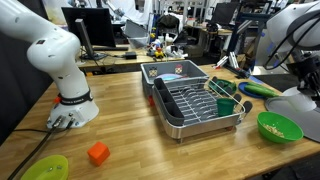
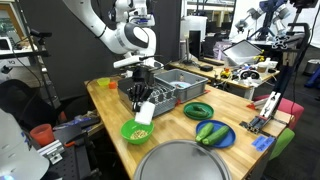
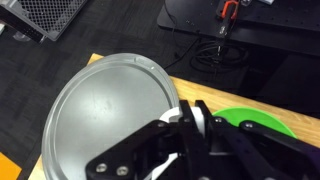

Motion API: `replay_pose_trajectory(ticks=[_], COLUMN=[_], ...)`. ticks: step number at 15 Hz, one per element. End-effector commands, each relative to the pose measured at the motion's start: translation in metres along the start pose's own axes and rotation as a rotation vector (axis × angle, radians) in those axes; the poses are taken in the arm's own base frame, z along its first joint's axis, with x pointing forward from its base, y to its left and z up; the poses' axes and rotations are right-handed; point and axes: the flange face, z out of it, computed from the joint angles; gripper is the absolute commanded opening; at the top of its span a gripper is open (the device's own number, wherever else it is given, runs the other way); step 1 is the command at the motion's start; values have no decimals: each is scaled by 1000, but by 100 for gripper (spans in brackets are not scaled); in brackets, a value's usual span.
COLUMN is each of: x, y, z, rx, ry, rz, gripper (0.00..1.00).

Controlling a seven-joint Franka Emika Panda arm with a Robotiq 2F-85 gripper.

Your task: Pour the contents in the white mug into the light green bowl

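Tipping is the step I judge to be in hand: the hand (image 2: 143,98) is clamped around the white mug (image 2: 146,110), which hangs, apparently tilted, just above the light green bowl (image 2: 125,131) near the edge of the desk (image 2: 170,125). To do it well I would hold the mug's mouth over the bowl's middle and roll the wrist slowly until the mouth points fully down. I would also avoid drifting toward the big metal pan (image 3: 105,105) beside the bowl. Pale tan crumbs (image 1: 272,125) already lie in the bowl in both exterior views. Whether any remain in the mug I cannot tell, since its inside is hidden. The dish rack (image 1: 200,128) holds a dark green cup (image 1: 225,105).
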Motion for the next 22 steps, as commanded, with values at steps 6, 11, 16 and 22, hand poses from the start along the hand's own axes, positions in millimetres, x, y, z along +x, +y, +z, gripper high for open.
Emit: replay_pose_trajectory(ticks=[6,11,16,22], x=[11,42,84,118], y=[22,56,79,87], z=[-23,-35,-21,1], rx=[25,69,103,156], ry=[121,308,394,450], rz=[2,-61,-194,-377], gripper=[2,2,2,2])
